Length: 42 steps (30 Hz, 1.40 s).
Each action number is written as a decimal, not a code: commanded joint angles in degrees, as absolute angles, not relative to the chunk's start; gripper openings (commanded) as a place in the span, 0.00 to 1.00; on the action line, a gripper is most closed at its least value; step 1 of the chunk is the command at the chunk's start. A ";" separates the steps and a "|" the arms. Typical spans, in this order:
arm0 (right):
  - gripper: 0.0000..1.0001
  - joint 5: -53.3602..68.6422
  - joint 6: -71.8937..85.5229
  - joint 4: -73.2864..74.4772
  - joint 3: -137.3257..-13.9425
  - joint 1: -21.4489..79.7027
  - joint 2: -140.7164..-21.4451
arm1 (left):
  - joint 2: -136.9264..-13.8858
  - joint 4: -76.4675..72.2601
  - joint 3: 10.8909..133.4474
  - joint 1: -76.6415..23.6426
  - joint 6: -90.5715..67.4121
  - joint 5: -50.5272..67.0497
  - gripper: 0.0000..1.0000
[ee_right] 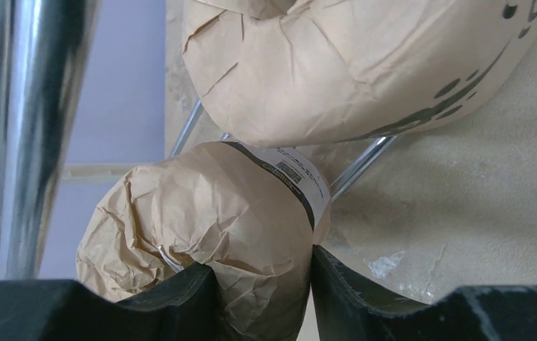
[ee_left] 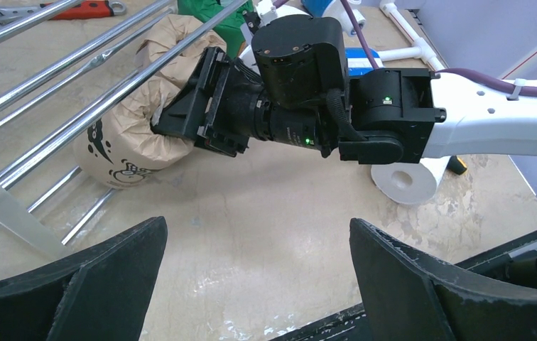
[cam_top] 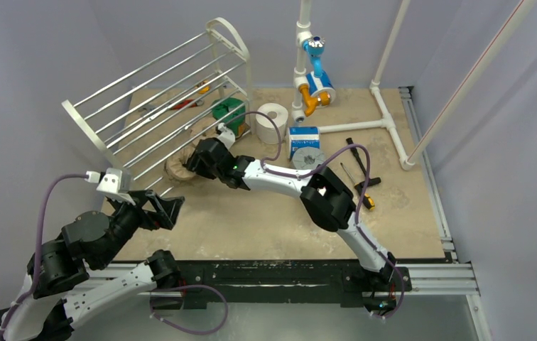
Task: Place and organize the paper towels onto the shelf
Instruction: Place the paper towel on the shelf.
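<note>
Tan crumpled wrap covers the paper towel roll your right gripper pinches, low against the shelf rods; likely light and squashy, so hold its body gently. Your left gripper hangs spread wide beside the shelf

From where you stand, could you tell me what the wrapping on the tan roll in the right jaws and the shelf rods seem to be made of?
Tan roll: wrapping looks like matte brown paper, crumpled with sharp creases. Shelf rods: probably polished metal, given their mirror-like streaks.
</note>
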<state>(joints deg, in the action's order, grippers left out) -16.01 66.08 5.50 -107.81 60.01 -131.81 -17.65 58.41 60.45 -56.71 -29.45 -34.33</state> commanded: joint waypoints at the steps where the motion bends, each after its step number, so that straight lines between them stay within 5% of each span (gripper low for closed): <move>1: 0.46 -18.06 68.87 2.24 -110.21 60.27 -130.37 | -16.86 58.29 61.02 -56.93 -30.20 -34.54 1.00; 25: 0.74 -15.42 64.48 -1.11 -102.23 60.23 -123.19 | -18.54 56.40 60.56 -56.87 -30.40 -33.42 1.00; 42: 0.77 -10.82 58.42 -4.63 -98.38 60.45 -119.76 | -19.93 55.63 60.47 -56.87 -30.67 -33.26 1.00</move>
<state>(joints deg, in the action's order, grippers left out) -12.25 61.65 -1.45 -100.16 60.01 -125.08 -18.81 57.89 60.31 -56.71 -30.00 -33.63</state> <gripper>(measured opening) 0.766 0.998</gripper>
